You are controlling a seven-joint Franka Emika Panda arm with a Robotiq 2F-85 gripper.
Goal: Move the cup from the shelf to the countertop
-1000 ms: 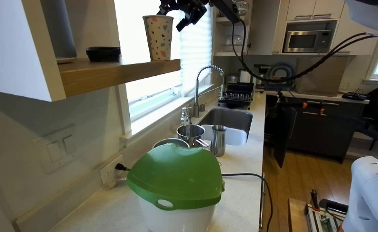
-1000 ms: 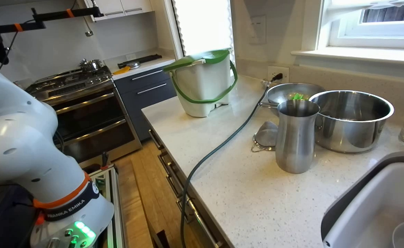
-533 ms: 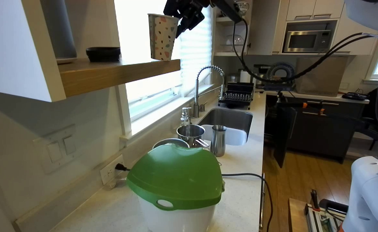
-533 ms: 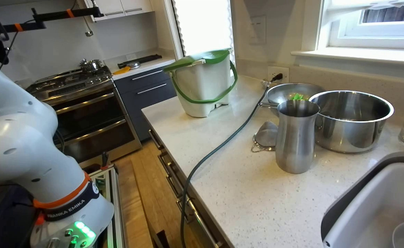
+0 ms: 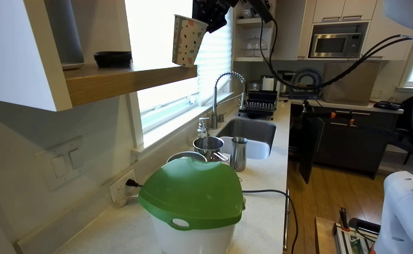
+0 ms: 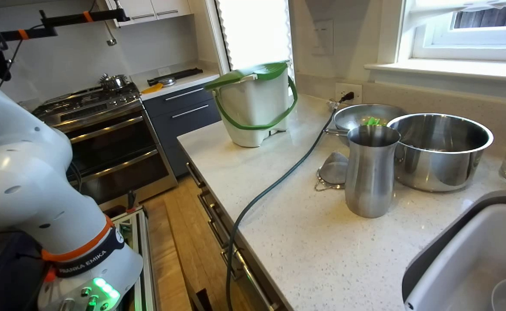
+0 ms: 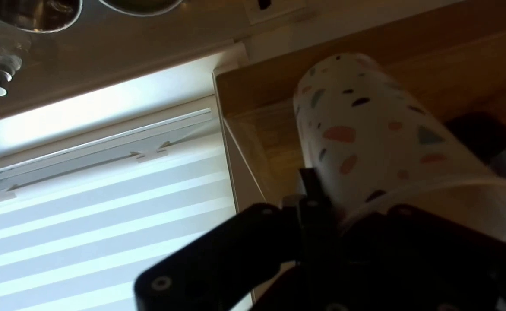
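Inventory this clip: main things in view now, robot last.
shelf: one, brown wood, above countertop
countertop: one, whitish, around sink
cup: one, cream speckled, tilted at shelf end
dish: one, black, on shelf
bin: one, white and green, on countertop
large pot: one, silver, on countertop
metal tumbler: one, silver, beside large pot
bowl: one, silver, beside large pot
power cord: one, dark, across countertop
sink: one, grey, in countertop
faucet: one, silver, beside sink
dish rack: one, black, beyond sink
microwave: one, silver, far background
arm: one, white, in both exterior views
gripper: one, black, apparently gripping cup rim
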